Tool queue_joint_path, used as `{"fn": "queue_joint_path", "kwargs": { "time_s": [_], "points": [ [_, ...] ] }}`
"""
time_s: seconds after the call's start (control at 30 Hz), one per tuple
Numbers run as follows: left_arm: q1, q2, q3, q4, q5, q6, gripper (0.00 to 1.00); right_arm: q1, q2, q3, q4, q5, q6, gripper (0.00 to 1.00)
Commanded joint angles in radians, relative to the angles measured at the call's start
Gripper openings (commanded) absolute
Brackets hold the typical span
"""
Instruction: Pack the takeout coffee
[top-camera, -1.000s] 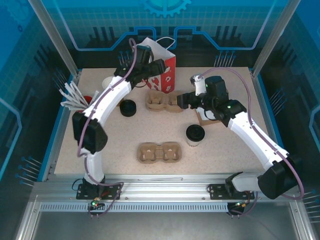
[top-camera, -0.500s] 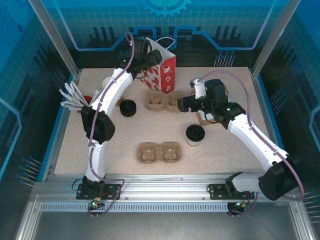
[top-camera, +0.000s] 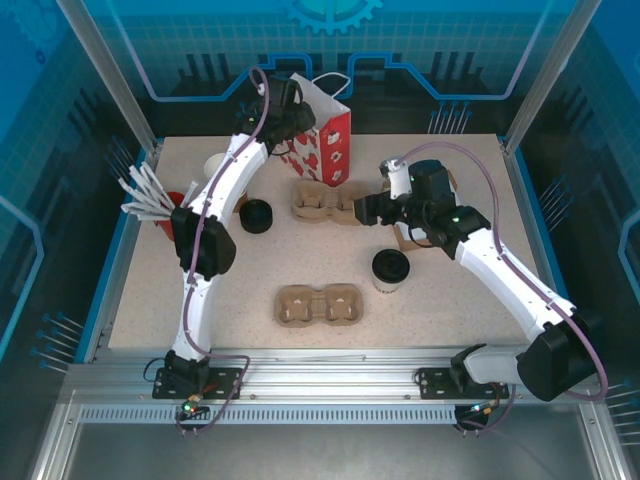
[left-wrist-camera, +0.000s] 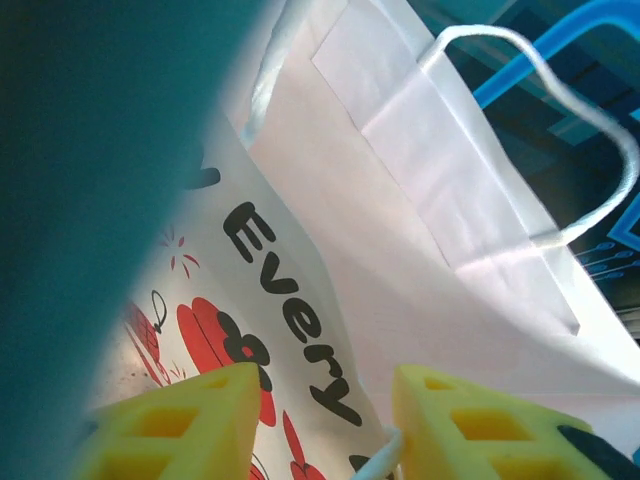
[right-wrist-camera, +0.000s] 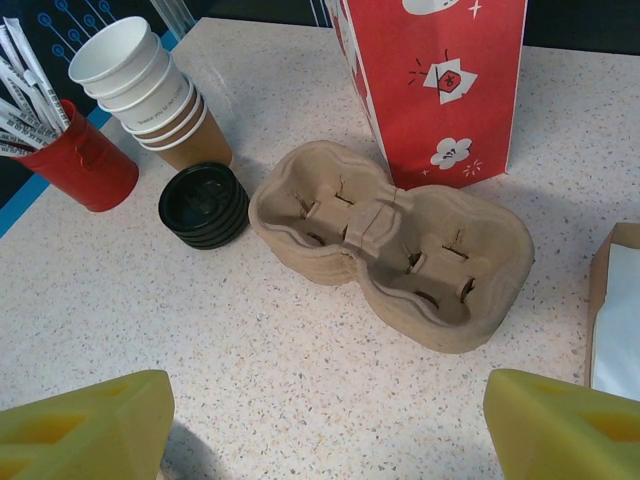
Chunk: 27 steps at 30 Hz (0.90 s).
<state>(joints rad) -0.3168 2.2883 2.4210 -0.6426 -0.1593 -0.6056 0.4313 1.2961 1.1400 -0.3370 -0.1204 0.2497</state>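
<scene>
Takeout coffee (top-camera: 390, 267): upright on the table (top-camera: 240, 270) with its black lid on, beside the right arm. It is well apart from the bag, and nothing touches it.
Paper bag (top-camera: 330, 145): upright at the far edge of the table, mouth upward. The left wrist view shows its printed outer face and white inner wall. We see no cup inside.
Left gripper (left-wrist-camera: 325, 420): at the bag's top rim, one finger on each side of the rim line. The jaws are part-way in, with a plain gap between the pads. We see no pinch on the paper.
Right gripper (right-wrist-camera: 325, 425): jaws wide with nothing between them, hanging over bare table just short of the carrier tray (right-wrist-camera: 390, 245) and facing the bag.
Carrier trays: the far tray lies just in front of the bag with both wells empty. The second tray (top-camera: 318, 305), nearer the arm bases, is also empty.
Other stock: a stack of black lids (right-wrist-camera: 204, 205) and a stack of lidless cups (right-wrist-camera: 140, 85) stand to the left, clear of both grippers.
Done: in our judgement, none of the packing itself. The coffee is neither lifted nor in a tray or the bag.
Step in hand: we judge that the left arm is taking hold of the bag's mouth to steady it.
Left to do: grasp the coffee, carry it over, lower it upright into the bag and release it.
Risk: the bag is light and may tip or fold if its rim is pulled.
</scene>
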Motion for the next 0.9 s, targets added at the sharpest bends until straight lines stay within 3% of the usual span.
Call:
{"fn": "queue_joint_path", "kwargs": {
  "time_s": [0.0,0.37,0.67,0.87],
  "points": [
    [0.012,0.018,0.027,-0.025,0.012,-0.007,0.36,-0.003,-0.012,-0.014,0.021,-0.017,-0.013,0.82],
    [0.017,0.007,0.036,-0.008,-0.004,0.0,0.14,-0.004,0.009,-0.019,0.021,-0.032,-0.007,0.82],
    [0.019,-0.024,0.095,-0.01,-0.04,0.018,0.01,-0.004,0.003,-0.02,0.007,-0.032,-0.011,0.83],
    [0.019,-0.127,0.098,0.013,-0.064,0.073,0.0,-0.004,-0.017,-0.006,-0.017,-0.026,-0.02,0.82]
  ]
}}
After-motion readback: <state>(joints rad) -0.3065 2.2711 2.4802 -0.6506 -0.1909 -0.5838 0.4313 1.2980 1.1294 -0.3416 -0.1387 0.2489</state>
